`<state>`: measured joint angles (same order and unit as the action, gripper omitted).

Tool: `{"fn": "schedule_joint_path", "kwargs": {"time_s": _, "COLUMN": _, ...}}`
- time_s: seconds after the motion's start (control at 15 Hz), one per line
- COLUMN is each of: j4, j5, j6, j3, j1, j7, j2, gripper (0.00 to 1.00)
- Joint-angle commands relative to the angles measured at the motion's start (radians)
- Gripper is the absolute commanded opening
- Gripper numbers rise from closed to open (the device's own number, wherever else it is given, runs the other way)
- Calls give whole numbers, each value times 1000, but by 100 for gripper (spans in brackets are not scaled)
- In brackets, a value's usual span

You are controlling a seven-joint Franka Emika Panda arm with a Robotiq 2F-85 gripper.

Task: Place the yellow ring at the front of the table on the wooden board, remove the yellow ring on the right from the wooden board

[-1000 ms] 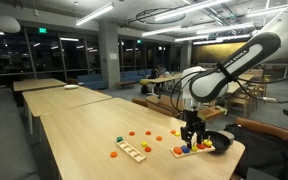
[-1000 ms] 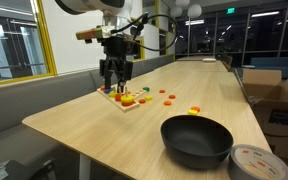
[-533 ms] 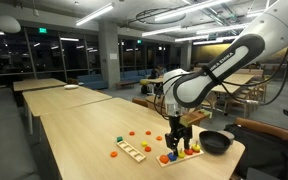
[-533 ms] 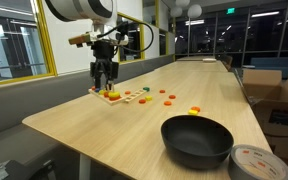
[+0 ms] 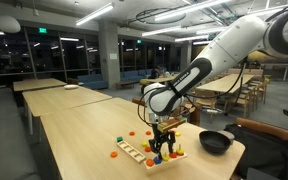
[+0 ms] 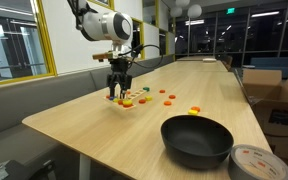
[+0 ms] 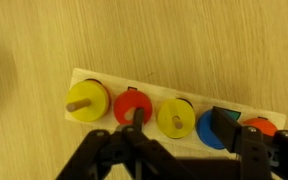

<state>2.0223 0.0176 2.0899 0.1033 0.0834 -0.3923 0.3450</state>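
A wooden board (image 7: pixel 94 80) carries rings on pegs: a yellow ring (image 7: pixel 87 100) at the left end, then a red one (image 7: pixel 124 103), a second yellow ring (image 7: pixel 176 118), a blue piece (image 7: pixel 212 128) and an orange one at the right. My gripper (image 7: pixel 179 125) holds the board up off the table, one finger by the red ring and one over the blue piece, with the second yellow ring between them. In both exterior views the gripper (image 5: pixel 162 148) (image 6: pixel 118 92) hangs low over the table. A loose yellow ring (image 6: pixel 193 110) lies on the table.
A second wooden peg board (image 5: pixel 131 151) lies beside the first. Several loose orange and red rings (image 6: pixel 167 96) are scattered on the table. A black bowl (image 6: pixel 196 140) (image 5: pixel 216 141) sits near the table's end, a tape roll (image 6: pixel 264 163) beside it.
The gripper has travelled sideways and come down lower with the ring board. The ring board is also further left in the exterior view than a second ago.
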Motion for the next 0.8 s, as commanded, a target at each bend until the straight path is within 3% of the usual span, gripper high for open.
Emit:
{"fn": "schedule_joint_path", "kwargs": {"time_s": 0.0, "j4": -186, "j5": 4, "j6": -86, "j3": -38, "j1": 21, "j7": 19, "j2": 137, "gripper": 93}}
{"fn": "schedule_joint_path", "kwargs": {"time_s": 0.13, "j4": -234, "j5": 7, "j6": -100, "j3": -50, "j1": 20, "j7": 29, "j2": 183, "gripper": 93}}
{"fn": "schedule_joint_path", "kwargs": {"time_s": 0.2, "j4": -252, "j5": 8, "j6": -105, "j3": -55, "j1": 19, "j7": 34, "j2": 199, "gripper": 48}}
{"fn": "schedule_joint_path", "kwargs": {"time_s": 0.27, "j4": -268, "j5": 8, "j6": -108, "j3": -60, "j1": 19, "j7": 38, "j2": 213, "gripper": 47}}
{"fn": "schedule_joint_path", "kwargs": {"time_s": 0.6, "j4": -308, "j5": 13, "j6": -130, "j3": -78, "j1": 11, "j7": 52, "j2": 243, "gripper": 9}}
{"fn": "schedule_joint_path", "kwargs": {"time_s": 0.73, "j4": -285, "j5": 17, "j6": -125, "j3": -85, "j1": 1, "j7": 64, "j2": 216, "gripper": 5}}
